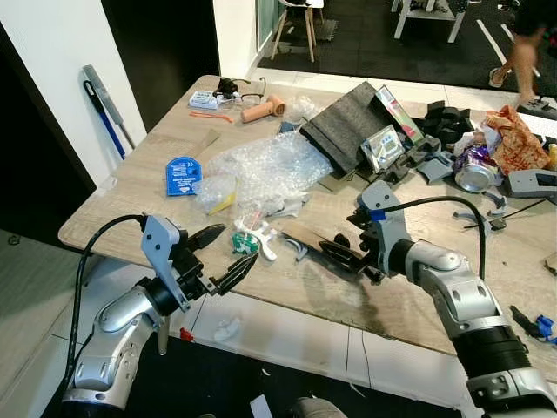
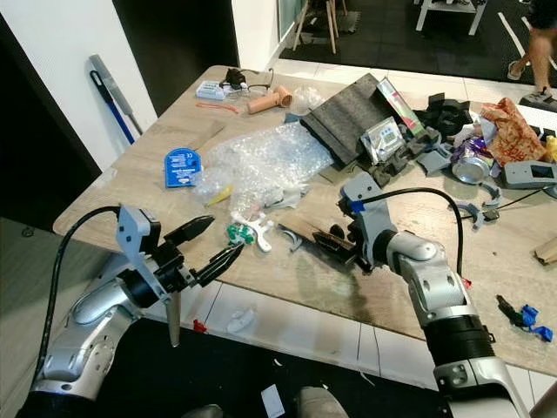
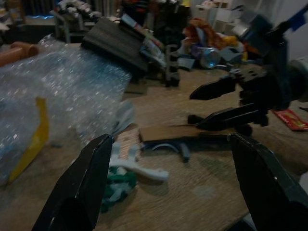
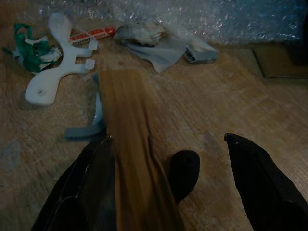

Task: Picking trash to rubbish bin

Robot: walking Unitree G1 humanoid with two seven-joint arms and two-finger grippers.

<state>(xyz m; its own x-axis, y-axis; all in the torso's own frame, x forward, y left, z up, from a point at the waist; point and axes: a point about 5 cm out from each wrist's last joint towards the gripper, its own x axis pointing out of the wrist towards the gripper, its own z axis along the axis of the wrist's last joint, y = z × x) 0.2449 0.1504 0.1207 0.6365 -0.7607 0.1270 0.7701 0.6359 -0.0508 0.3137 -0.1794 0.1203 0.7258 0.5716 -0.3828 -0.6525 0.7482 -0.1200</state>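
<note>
Reaching over the table (image 1: 130, 187), the right gripper (image 1: 341, 253) stands wide open, its fingers straddling the near end of a brown cardboard strip (image 4: 127, 144) lying flat between them. The left gripper (image 1: 223, 255), also spread open, hovers at the table's edge, a white plastic piece (image 1: 259, 239) just ahead of it. No writing is legible.

The two head pictures are bright and sharp. Light comes from about 12 o'clock. Both wrist pictures are dim and a little blurry, with soft shadows.
</note>
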